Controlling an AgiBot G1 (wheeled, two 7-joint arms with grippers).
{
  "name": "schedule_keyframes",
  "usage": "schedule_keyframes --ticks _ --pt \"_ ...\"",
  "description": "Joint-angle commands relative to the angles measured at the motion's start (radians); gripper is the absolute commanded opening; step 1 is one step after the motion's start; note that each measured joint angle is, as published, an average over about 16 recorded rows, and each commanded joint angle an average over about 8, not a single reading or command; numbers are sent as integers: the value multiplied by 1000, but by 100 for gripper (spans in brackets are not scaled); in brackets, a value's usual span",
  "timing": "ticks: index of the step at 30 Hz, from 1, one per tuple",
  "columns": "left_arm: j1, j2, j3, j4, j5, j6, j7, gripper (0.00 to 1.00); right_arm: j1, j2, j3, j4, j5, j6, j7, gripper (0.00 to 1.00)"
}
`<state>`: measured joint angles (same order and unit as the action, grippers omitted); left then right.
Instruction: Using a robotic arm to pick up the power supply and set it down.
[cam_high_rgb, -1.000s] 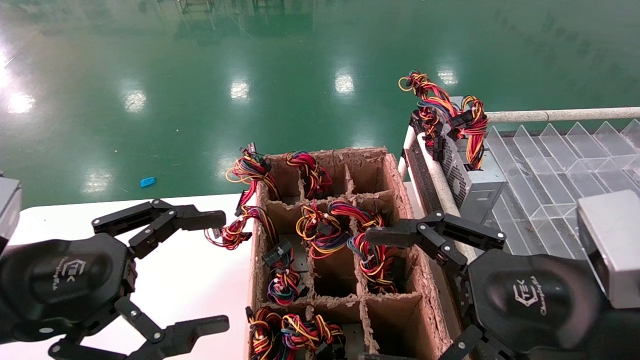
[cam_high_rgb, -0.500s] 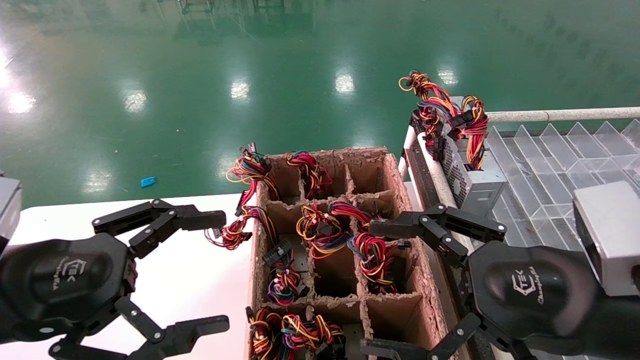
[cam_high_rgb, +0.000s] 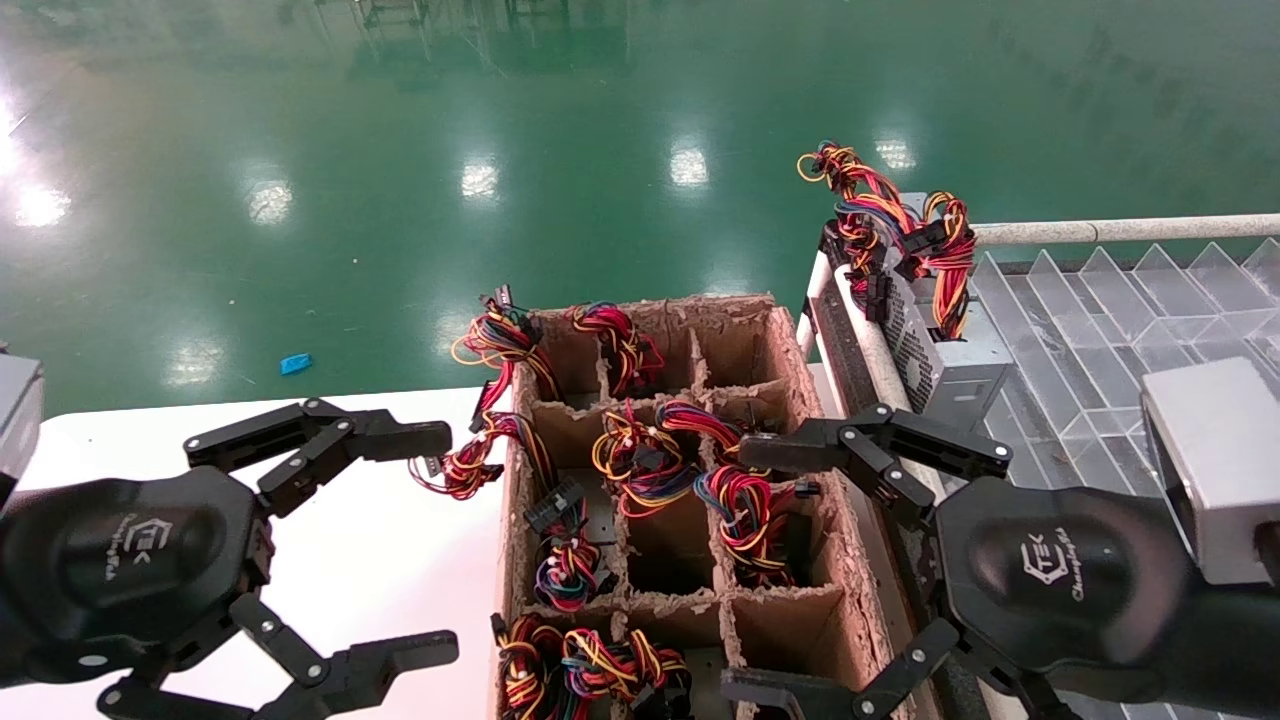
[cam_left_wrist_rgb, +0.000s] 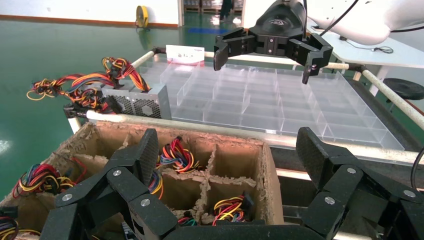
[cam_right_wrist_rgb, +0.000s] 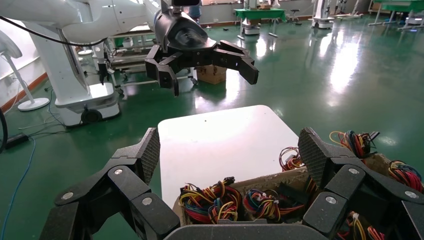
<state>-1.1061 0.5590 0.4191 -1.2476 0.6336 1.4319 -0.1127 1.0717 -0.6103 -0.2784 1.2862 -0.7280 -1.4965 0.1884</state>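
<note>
A power supply is in plain view on the clear divided tray; the cardboard carton (cam_high_rgb: 800, 400) shows only wire bundles in its cells, with any bodies out of sight below. My right gripper (cam_high_rgb: 752, 572) hangs open above the carton's right column. It is over a red, yellow and blue bundle (cam_high_rgb: 738, 510), touching nothing. In the right wrist view, that gripper (cam_right_wrist_rgb: 231, 147) frames two bundles (cam_right_wrist_rgb: 205, 200) in the cells below. My left gripper (cam_high_rgb: 435, 545) is open and empty over the white table (cam_high_rgb: 400, 560), left of the carton.
A grey box with a perforated grille (cam_high_rgb: 935, 365) lies on the near corner of the clear divided tray (cam_high_rgb: 1100, 310). Its wires (cam_high_rgb: 880, 210) hang over the rail and include blue strands. Wire loops (cam_high_rgb: 465, 465) spill over the carton's left wall onto the table.
My right gripper has shifted slightly over the carton's right column, and its lower finger has come into view. The left arm and the bundles have not moved.
</note>
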Motion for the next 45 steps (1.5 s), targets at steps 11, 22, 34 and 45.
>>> schedule_keyframes --ticks 11,22,34,45 --pt "0 0 0 0 0 0 0 100 2 -1 -1 -1 -2 1 -1 100" --pt "0 0 0 0 0 0 0 100 2 -1 -1 -2 -2 1 -1 100" --pt "0 0 0 0 0 0 0 100 3 -1 -1 -3 -3 1 -1 100" --pt "0 0 0 0 0 0 0 100 3 -1 -1 -3 -3 1 -1 100"
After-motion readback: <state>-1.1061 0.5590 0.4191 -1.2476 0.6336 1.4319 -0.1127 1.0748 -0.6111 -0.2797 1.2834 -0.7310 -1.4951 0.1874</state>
